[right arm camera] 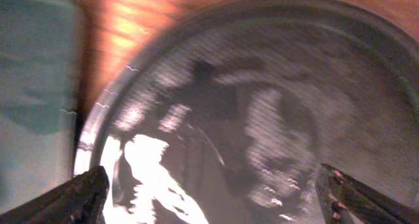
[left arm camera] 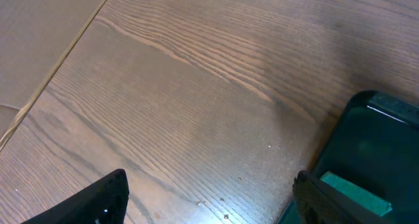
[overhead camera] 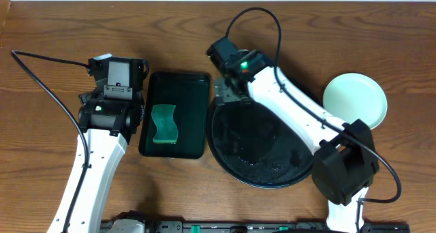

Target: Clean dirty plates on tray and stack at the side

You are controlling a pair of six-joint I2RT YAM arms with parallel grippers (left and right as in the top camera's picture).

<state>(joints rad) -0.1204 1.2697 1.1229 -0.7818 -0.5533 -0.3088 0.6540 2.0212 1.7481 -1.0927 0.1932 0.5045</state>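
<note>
While both hands stand spread wide and grip nothing, the right hand (right arm camera: 216, 201) hangs over the upper-left part of the round black tray (overhead camera: 272, 151). Its fingertips (right arm camera: 78, 198) sit at the far corners of a motion-blurred wrist view filled with the tray's glinting floor. The left hand (left arm camera: 209, 204) hovers above the bare wooden desk (left arm camera: 163, 86), just left of a smaller rectangular black tray (overhead camera: 194, 117) that carries a green sponge (overhead camera: 163, 124). A pale mint-green plate (overhead camera: 354, 100) lies on the desk just right of the round tray, beside the right arm; whether others lie beneath it cannot be told.
</note>
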